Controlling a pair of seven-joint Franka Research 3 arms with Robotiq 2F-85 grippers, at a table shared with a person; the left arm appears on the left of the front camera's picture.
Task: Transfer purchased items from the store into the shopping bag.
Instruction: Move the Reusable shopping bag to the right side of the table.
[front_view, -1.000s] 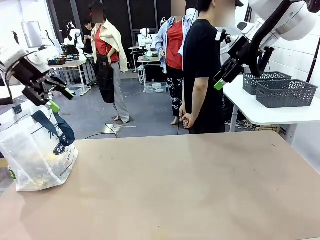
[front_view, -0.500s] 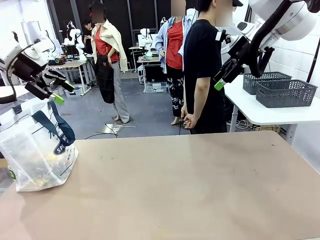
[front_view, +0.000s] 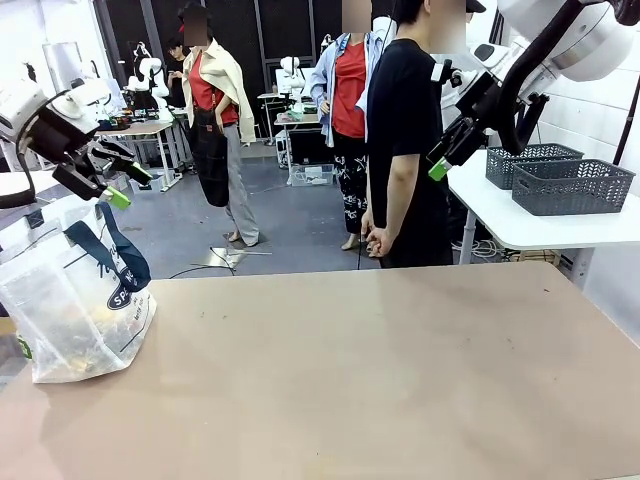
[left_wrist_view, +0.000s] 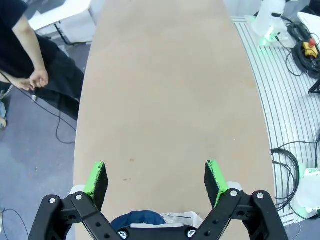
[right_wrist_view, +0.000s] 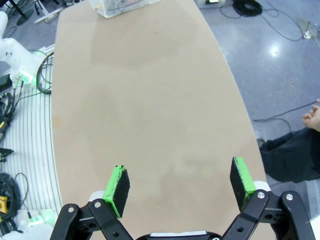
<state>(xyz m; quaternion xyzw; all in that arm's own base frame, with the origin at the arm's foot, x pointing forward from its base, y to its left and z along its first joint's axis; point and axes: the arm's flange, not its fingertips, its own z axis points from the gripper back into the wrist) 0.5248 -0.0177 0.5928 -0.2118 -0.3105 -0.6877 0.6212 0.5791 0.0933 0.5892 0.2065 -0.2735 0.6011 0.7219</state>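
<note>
- left pincer (front_view: 118, 178) up high at the left edge, above the shopping bag (front_view: 75, 310); jaws spread wide, nothing between them. In the left wrist view the green pads (left_wrist_view: 96, 179) stand well apart over bare tabletop (left_wrist_view: 170, 90).
- shopping bag sits on the left end of the tabletop (front_view: 380, 370), leaning a bit, navy straps (front_view: 112, 252) flopped over the top; something yellowish and mixed shows through the plastic, so purchased items look already inside, can't tell which ones. In the right wrist view the bag (right_wrist_view: 122, 6) is at the far end of the tabletop.
- middle of the tabletop bare in the front view.
- person (front_view: 405, 140) in a black shirt stands at the far side, hands (front_view: 374, 240) clasped low, not reaching in.
- right pincer (front_view: 450, 150) raised at the right, near the person's arm; jaws wide apart and holding nothing, green pads (right_wrist_view: 118, 189) well apart in the right wrist view.
- grey baskets (front_view: 570, 185) on a white side table (front_view: 520, 225) far right; can't tell if one is the store or if anything is left in it.
- judgement: task looks near done or done, both arms parked up.
- risks: bag is soft and leaning, a downward move of the left pincer could snag a strap and tip or drag it; floppy mouth could make a dropped item miss.
- right pincer is close to the person, a swing toward the baskets could brush the arm.
</note>
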